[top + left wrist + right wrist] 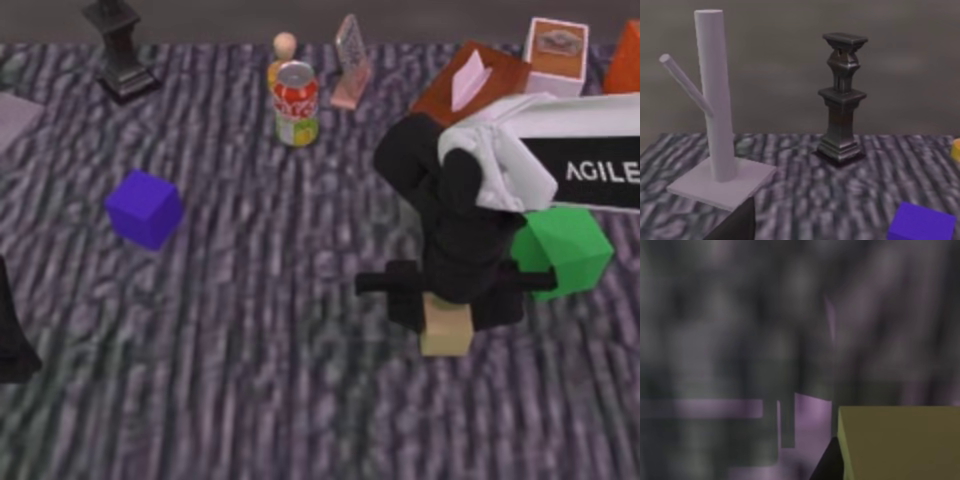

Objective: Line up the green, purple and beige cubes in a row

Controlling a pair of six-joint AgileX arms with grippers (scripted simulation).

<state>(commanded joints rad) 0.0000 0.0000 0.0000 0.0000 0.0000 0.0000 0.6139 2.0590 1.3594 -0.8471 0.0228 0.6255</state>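
the top view alone takes in the whole table (250,400), covered in a purple-grey streaked cloth, with a flat grey backdrop behind it. only the left wrist view shows a pale lilac branched stand on a square base (715,115) beside the dark metal pedestal-shaped ornament (841,100), which the top view has at the far left corner (120,45). the right wrist view is mostly a blur of cloth, with one tan face filling its corner.

the white and black right arm (560,150) reaches in from the right edge. below it, the large bright green matte cube (565,250) sits on the right side, partly covered by the arm. the mid-sized blue-violet matte cube (145,208) lies well apart on the left, its corner also in the left wrist view (920,225). the small pale tan matte cube (446,328) is directly under the right end effector (450,290), just left of the green cube; i cannot tell whether its fingers are closed on it.

the left arm (15,335) is parked at the left edge.
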